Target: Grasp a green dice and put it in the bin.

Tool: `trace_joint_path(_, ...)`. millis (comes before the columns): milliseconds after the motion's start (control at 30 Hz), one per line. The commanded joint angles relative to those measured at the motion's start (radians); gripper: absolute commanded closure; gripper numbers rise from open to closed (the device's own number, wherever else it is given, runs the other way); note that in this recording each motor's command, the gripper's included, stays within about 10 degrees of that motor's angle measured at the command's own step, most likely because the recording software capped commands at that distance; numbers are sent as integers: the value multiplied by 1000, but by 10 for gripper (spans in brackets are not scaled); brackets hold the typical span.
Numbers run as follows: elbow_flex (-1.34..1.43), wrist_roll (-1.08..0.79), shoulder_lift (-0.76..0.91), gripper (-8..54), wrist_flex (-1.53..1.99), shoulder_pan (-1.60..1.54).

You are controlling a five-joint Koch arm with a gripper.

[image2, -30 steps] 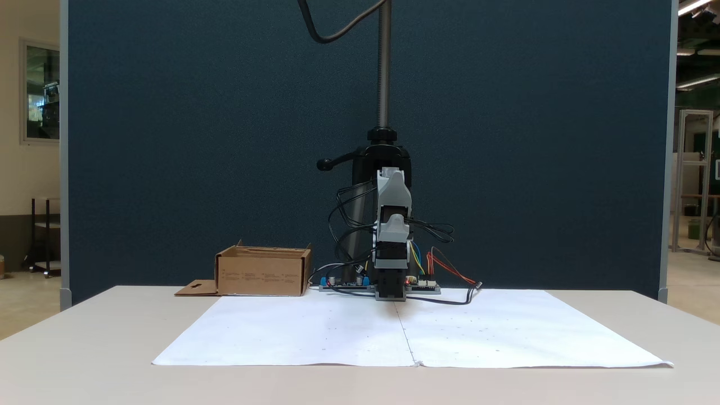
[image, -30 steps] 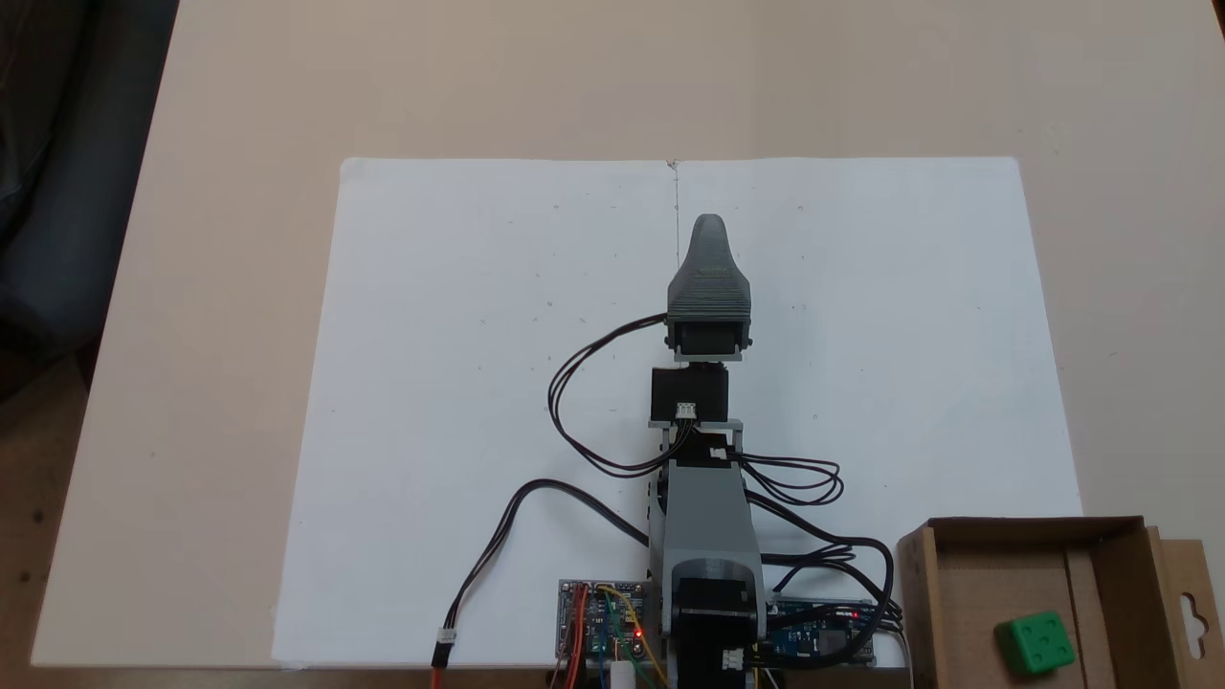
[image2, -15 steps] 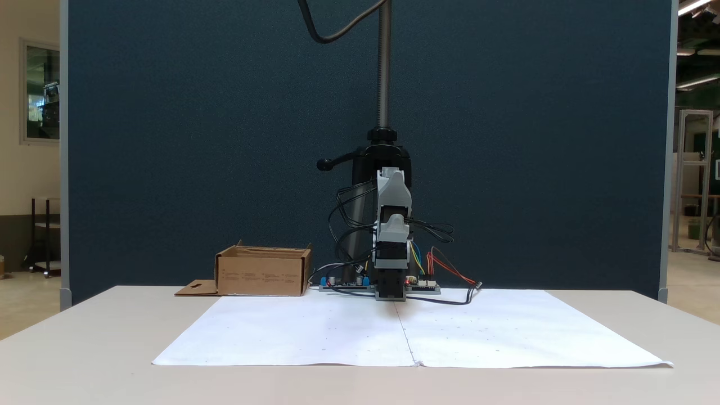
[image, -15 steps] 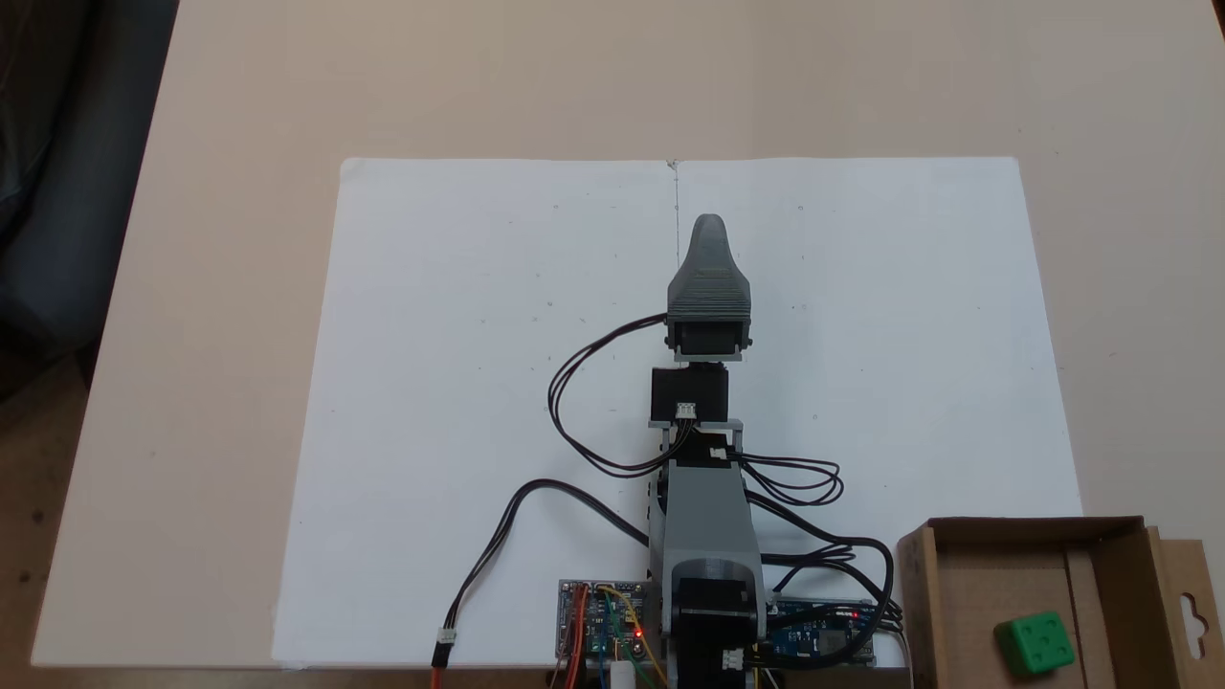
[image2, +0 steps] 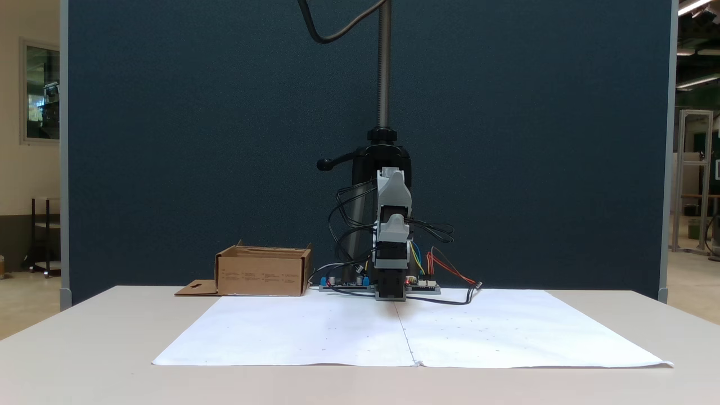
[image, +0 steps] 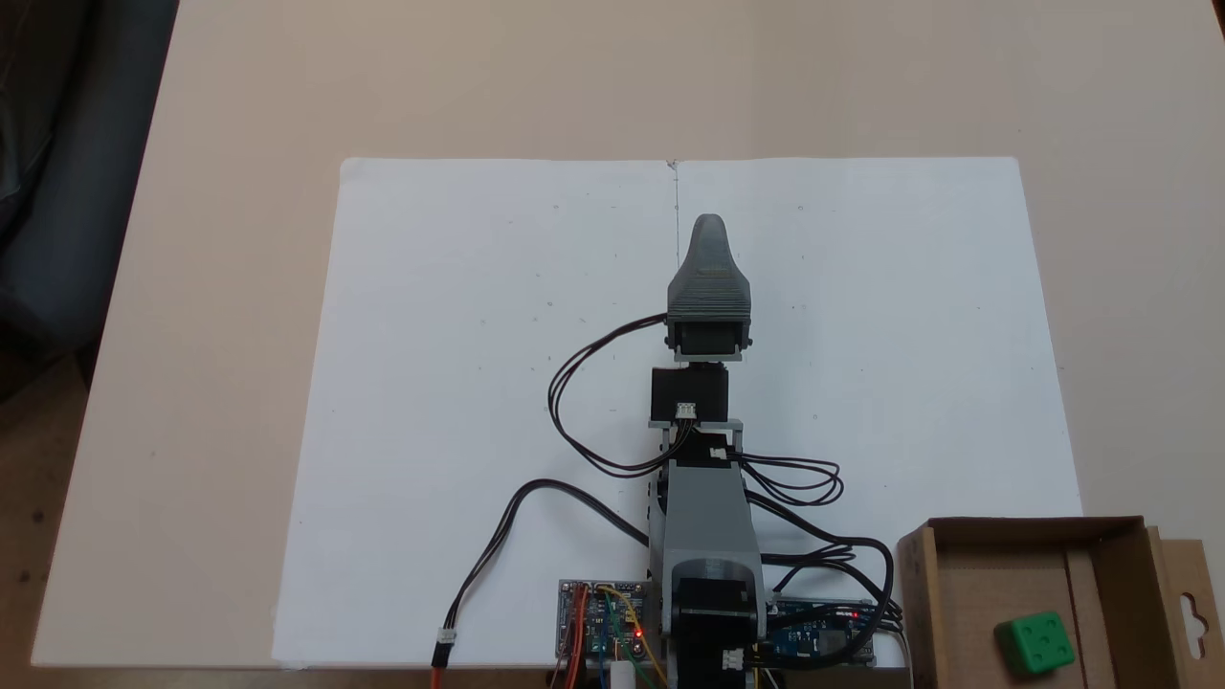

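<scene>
Green dice (image: 1035, 644) lies in the bin (image: 917, 593) (side print unreadable); gripper (image: 707, 226) state unclear.

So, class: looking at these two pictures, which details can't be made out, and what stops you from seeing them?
- The gripper: from above one jaw covers the other, so open or shut cannot be told.
- The green dice: in the front fixed view the near wall of the bin hides it.
- The bin's near edge: cut off by the bottom of the top-down fixed view.
</scene>
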Motion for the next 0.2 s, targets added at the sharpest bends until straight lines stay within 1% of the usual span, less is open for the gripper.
trace_joint_path(0,69,-40,114,3,-83,2)
trace_joint_path(167,69,-40,114,3,-83,0)
